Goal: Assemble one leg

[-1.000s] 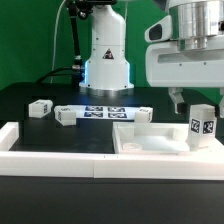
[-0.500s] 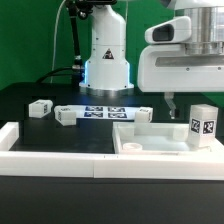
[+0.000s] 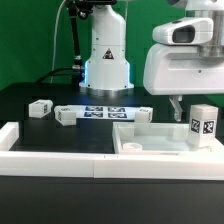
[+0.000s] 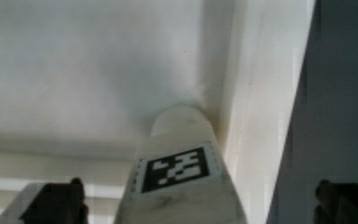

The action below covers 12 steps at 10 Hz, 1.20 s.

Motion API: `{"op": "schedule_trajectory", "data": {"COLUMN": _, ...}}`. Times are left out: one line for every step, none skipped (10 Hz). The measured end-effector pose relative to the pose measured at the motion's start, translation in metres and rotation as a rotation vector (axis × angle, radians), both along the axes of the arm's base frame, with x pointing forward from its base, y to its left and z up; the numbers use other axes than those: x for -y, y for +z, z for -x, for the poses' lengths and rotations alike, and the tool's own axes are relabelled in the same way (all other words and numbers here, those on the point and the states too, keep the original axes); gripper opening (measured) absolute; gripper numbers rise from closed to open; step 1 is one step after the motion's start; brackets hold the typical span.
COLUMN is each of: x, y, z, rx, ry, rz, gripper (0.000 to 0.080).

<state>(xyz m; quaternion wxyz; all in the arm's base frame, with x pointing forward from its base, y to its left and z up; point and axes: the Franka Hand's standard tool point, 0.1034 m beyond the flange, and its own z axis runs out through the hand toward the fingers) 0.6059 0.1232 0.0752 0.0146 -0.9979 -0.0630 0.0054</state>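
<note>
A leg (image 3: pixel 203 122), a short white post with a tag on its face, stands upright in the large white tray-like panel (image 3: pixel 150 143) at the exterior view's right. My gripper (image 3: pixel 190 108) hangs just above it and a little toward the left, one finger (image 3: pixel 178 105) showing beside the leg. In the wrist view the leg (image 4: pixel 179 165) lies between my two dark fingertips (image 4: pixel 59 203), with gaps on both sides. The gripper (image 4: pixel 202 205) is open and holds nothing. A second leg (image 3: pixel 40 108) lies on the black table at the left.
The marker board (image 3: pixel 100 113) lies in front of the robot base (image 3: pixel 106 55). A low white wall (image 3: pixel 70 155) runs along the table's front edge. The panel's raised rim (image 4: pixel 265 100) stands close beside the upright leg.
My gripper has come down toward the upright leg and drifted slightly to the right. The leg and the other parts have not moved.
</note>
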Motion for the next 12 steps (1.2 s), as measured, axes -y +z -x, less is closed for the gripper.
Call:
{"op": "schedule_trajectory", "data": {"x": 0.0, "y": 0.0, "z": 0.0, "rx": 0.0, "ry": -0.003, "rz": 0.0, "gripper": 0.0649}}
{"op": "schedule_trajectory", "data": {"x": 0.0, "y": 0.0, "z": 0.0, "rx": 0.0, "ry": -0.005, "rz": 0.0, "gripper": 0.0554}}
{"op": "schedule_trajectory", "data": {"x": 0.0, "y": 0.0, "z": 0.0, "rx": -0.001, "ry": -0.02, "rz": 0.0, "gripper": 0.0554}}
{"op": "schedule_trajectory", "data": {"x": 0.0, "y": 0.0, "z": 0.0, "rx": -0.001, "ry": -0.028, "rz": 0.0, "gripper": 0.0373}}
{"op": "schedule_trajectory", "data": {"x": 0.002, "y": 0.0, "z": 0.0, "rx": -0.002, "ry": -0.064, "rz": 0.002, "gripper": 0.0291}}
{"op": "schedule_trajectory", "data": {"x": 0.001, "y": 0.0, "z": 0.0, "rx": -0.004, "ry": -0.131, "rz": 0.002, "gripper": 0.0291}}
{"op": "schedule_trajectory", "data": {"x": 0.001, "y": -0.001, "z": -0.001, "rx": -0.004, "ry": -0.271, "rz": -0.011, "gripper": 0.0291}}
{"op": "schedule_trajectory", "data": {"x": 0.0, "y": -0.001, "z": -0.001, "rx": 0.001, "ry": -0.411, "rz": -0.023, "gripper": 0.0291}}
{"op": "schedule_trajectory", "data": {"x": -0.001, "y": -0.002, "z": -0.001, "rx": 0.009, "ry": -0.531, "rz": -0.025, "gripper": 0.0291}}
{"op": "schedule_trajectory", "data": {"x": -0.004, "y": -0.002, "z": 0.0, "rx": 0.012, "ry": -0.673, "rz": -0.024, "gripper": 0.0291}}
{"op": "schedule_trajectory", "data": {"x": -0.007, "y": -0.003, "z": 0.002, "rx": 0.015, "ry": -0.808, "rz": -0.022, "gripper": 0.0291}}
{"op": "schedule_trajectory", "data": {"x": -0.009, "y": -0.004, "z": 0.002, "rx": 0.03, "ry": -0.902, "rz": -0.027, "gripper": 0.0291}}
